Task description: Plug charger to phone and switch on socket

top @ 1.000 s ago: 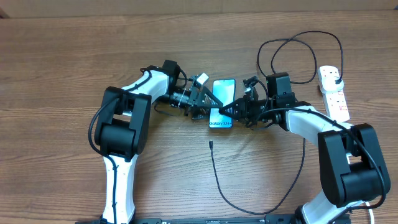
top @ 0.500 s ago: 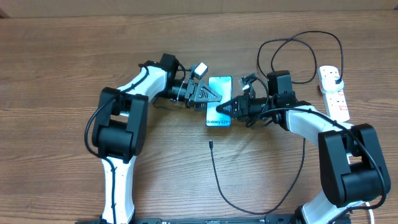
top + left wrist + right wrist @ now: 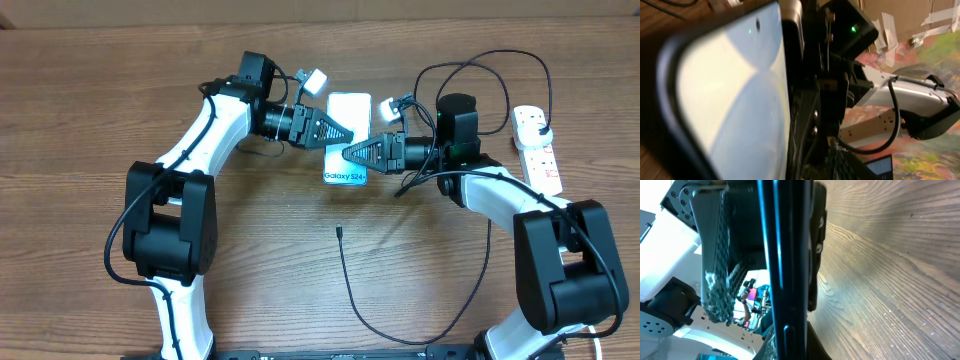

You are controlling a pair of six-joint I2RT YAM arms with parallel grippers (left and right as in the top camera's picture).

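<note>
At mid-bench, item 1: the phone (image 3: 349, 110) is hanging clear of the bench (image 3: 80, 100), screen up, between 2 arms. Its long axis is running away from the robot, with the lettered short edge facing the robot.

Item 2: the right end effector (image 3: 352, 154) is sitting pressed together, pinching the phone at its right long edge.

Item 3: the left end effector (image 3: 340, 133) is reaching over the left long edge. I cannot tell whether its jaws are bearing on the phone.

Item 4: the charger (image 3: 345, 278) is lying loose on the bench. Its connector tip is pointing at the lettered edge, well apart from it on the robot's side. The right arm is sitting slightly nearer the tip. The cable is looping round to the socket (image 3: 537, 150) at far right.

Views: overhead is showing tip, cable and socket. The left wrist is showing the pale screen, the right wrist the phone edge-on.
</note>
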